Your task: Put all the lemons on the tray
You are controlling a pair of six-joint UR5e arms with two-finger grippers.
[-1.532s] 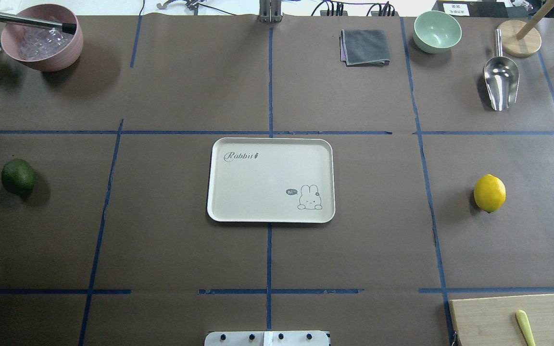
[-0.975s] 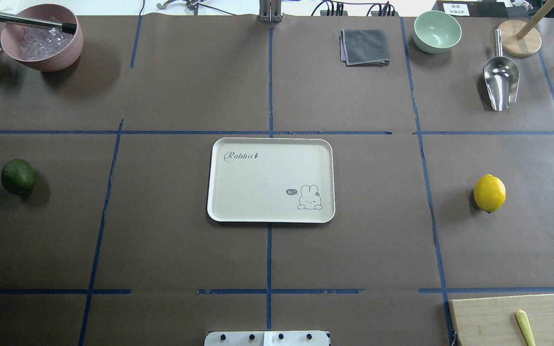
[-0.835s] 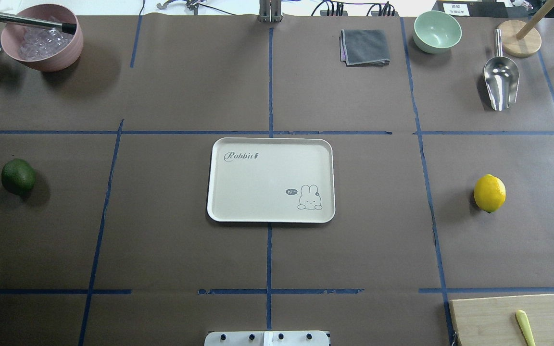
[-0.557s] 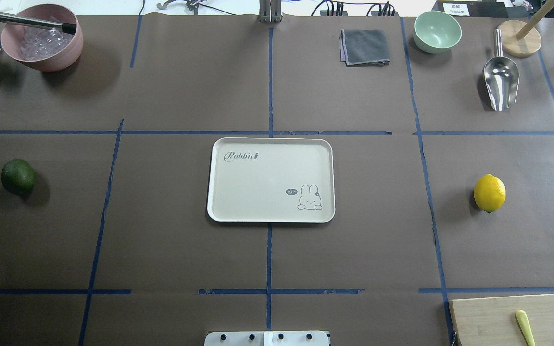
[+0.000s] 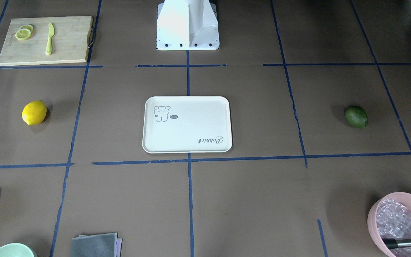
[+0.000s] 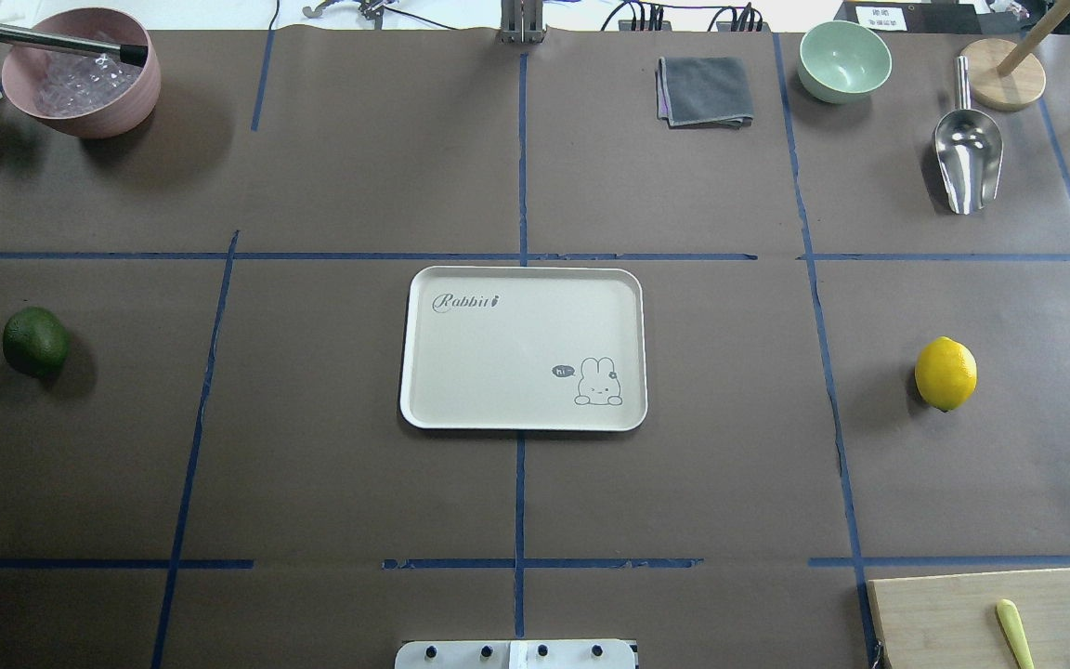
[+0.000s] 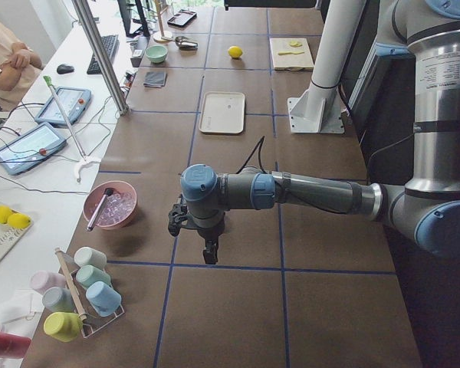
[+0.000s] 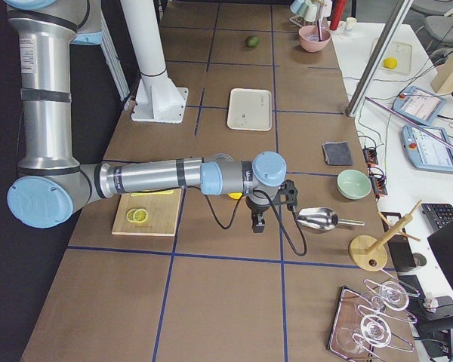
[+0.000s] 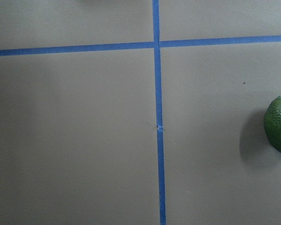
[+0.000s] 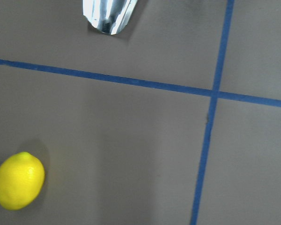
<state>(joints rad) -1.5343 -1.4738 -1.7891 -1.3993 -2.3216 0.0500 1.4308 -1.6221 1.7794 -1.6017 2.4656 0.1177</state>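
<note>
The cream tray (image 6: 461,372) with the rabbit drawing lies at the table's middle with nothing on it; it also shows in the front view (image 5: 191,107). The dark green lemon (image 6: 35,342) lies far to its left, and shows at the right edge of the left wrist view (image 9: 278,124). The yellow lemon (image 6: 946,373) lies far to the tray's right, and shows in the right wrist view (image 10: 18,180). My left gripper (image 7: 208,251) hangs above the table near the green lemon. My right gripper (image 8: 257,220) hangs near the yellow lemon. Whether either is open or shut I cannot tell.
A wooden cutting board (image 5: 70,43) with lemon slices (image 5: 23,33) and a yellow knife (image 5: 49,38) lies at my near right. A pink bowl (image 6: 117,102), grey cloth (image 6: 704,90), green bowl (image 6: 844,60) and metal scoop (image 6: 967,153) stand along the far edge.
</note>
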